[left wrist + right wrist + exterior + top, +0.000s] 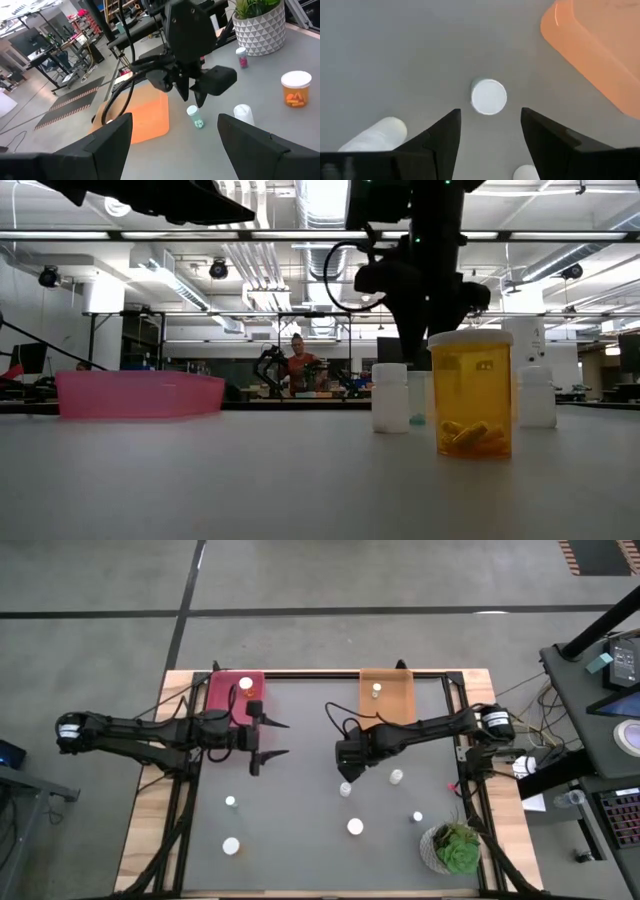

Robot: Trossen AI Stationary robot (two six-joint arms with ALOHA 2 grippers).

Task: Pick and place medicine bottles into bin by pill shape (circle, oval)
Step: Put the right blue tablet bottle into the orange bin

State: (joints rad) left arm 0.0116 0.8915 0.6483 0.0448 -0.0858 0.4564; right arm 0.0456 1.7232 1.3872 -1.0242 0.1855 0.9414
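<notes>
My right gripper (490,112) hangs open over the middle of the table, fingers pointing steeply down. A small white-capped bottle (489,96) stands upright just below and ahead of its fingertips, untouched. In the left wrist view this bottle (195,116) shows teal pills under my right gripper (192,97). In the high view my right gripper (346,762) hides it. My left gripper (286,738) waits open and level beside the pink bin (222,705), touching nothing. The pink bin holds one bottle (245,687), and the orange bin (397,708) holds another (377,690).
Other bottles stand on the grey mat: a white one (346,789) and another (397,777) close to my right gripper, an amber one with orange pills (470,393), and several more toward the near edge. A potted plant (457,848) sits at the near right corner.
</notes>
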